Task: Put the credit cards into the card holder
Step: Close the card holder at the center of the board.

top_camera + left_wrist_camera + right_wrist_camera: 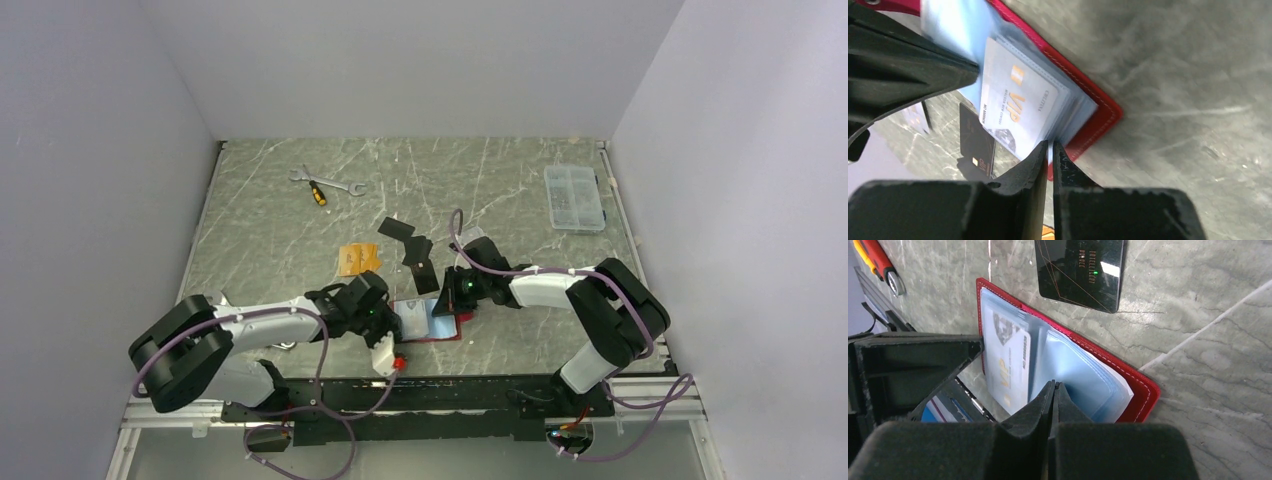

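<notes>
So the card holder (1144,390) is lying open on the table (270,230), close to the near edge and right between the two arms. The red cover is down and the clear sleeves face up. One silver card (1020,100) with gold VIP lettering sits inside a sleeve on the half nearer the left arm. The sleeves on the other half look empty.

The right gripper (1053,387) is clenched tight, with no gap at all between its fingers. Its tips sit down in the crease between the sleeve with the card and the empty ones. I can't tell if a bit of plastic is pinched in there or if it's just pressing down.

The left gripper (1050,150) comes at the holder from the opposite side, with its tips right at the edge of the sleeves. There's only a thin slit between its fingers, and honestly I can't tell whether it's gripping a sleeve or just sitting loose around it.

The other cards are loose on the table. There's a black card (1080,270) just beside the holder's far edge, more black cards (396,228) a bit farther back, and orange cards (358,258) to the left of those.

Way at the back there's a wrench (335,183) with a screwdriver (317,193) lying against it, and a clear compartment box (575,197) off at the far right.
</notes>
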Controlling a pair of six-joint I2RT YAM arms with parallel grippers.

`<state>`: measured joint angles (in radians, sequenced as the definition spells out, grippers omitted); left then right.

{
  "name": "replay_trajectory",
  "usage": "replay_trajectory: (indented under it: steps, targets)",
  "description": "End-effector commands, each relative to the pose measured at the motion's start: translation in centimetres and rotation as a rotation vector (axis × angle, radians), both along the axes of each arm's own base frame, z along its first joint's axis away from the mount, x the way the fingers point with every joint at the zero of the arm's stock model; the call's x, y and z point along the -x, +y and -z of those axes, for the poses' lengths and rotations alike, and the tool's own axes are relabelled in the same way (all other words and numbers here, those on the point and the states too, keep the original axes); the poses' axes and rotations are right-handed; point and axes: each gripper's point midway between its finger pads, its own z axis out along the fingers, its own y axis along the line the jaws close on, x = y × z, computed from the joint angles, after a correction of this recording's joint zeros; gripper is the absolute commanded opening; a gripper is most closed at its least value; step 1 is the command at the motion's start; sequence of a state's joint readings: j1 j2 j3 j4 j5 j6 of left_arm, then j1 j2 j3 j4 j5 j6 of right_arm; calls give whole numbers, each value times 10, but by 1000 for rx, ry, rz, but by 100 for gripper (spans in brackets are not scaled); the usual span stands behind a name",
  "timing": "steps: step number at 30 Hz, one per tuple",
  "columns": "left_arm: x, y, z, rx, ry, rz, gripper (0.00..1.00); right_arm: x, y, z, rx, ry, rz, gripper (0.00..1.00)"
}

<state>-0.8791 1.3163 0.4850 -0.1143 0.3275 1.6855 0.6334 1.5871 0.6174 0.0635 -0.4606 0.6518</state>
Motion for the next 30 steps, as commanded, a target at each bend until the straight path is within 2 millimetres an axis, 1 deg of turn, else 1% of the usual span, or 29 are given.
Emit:
replay_trajectory:
  steps: [1, 3, 4, 5, 6, 7, 8, 10, 13, 15, 18, 20, 21, 23, 27, 28, 29, 30]
  targets:
    - [4, -14, -20, 25, 229, -225, 16, 11, -20, 23, 84, 43, 18, 1]
    - [-9, -7, -25, -9, 308, -427, 19, 11, -22, 24, 79, 45, 21, 1]
    - [-12, 2, -25, -56, 371, -522, 21, 11, -23, 24, 79, 48, 24, 1]
    - [-16, 6, -28, -91, 431, -611, 22, 11, -24, 25, 78, 51, 26, 1]
    - [-22, 11, -34, -124, 490, -702, 26, 11, -26, 26, 79, 54, 29, 1]
    - [-24, 19, -36, -164, 555, -798, 30, 11, -26, 26, 76, 55, 31, 1]
    - [-25, 26, -33, -213, 630, -880, 31, 10, -27, 26, 76, 56, 33, 1]
    - [-19, 35, -40, -252, 781, -1015, 38, 9, -28, 26, 77, 56, 37, 1]
    - [-7, 40, -41, -255, 942, -1110, 44, 10, -28, 29, 84, 63, 42, 1]
    - [9, 38, -36, -274, 1033, -1132, 52, 11, -29, 30, 93, 73, 44, 1]
    - [26, 32, -24, -315, 1175, -1183, 53, 11, -33, 33, 116, 79, 57, 0]
    - [29, 27, -17, -307, 1251, -1206, 53, 8, -34, 34, 128, 74, 68, 0]
    - [28, 23, -14, -294, 1279, -1214, 52, 11, -37, 37, 145, 88, 74, 0]
    - [18, 16, -11, -251, 1345, -1257, 53, 12, -40, 39, 158, 97, 86, 0]
    - [-16, 13, -12, -142, 1443, -1371, 54, 14, -42, 41, 169, 112, 111, 0]
    - [-20, 12, -14, -119, 1475, -1388, 72, 15, -43, 42, 171, 113, 113, 0]
    - [-25, 11, -16, -88, 1501, -1399, 95, 15, -43, 41, 170, 116, 116, 0]
    - [-29, 11, -17, -63, 1517, -1412, 99, 16, -44, 42, 173, 119, 120, 0]
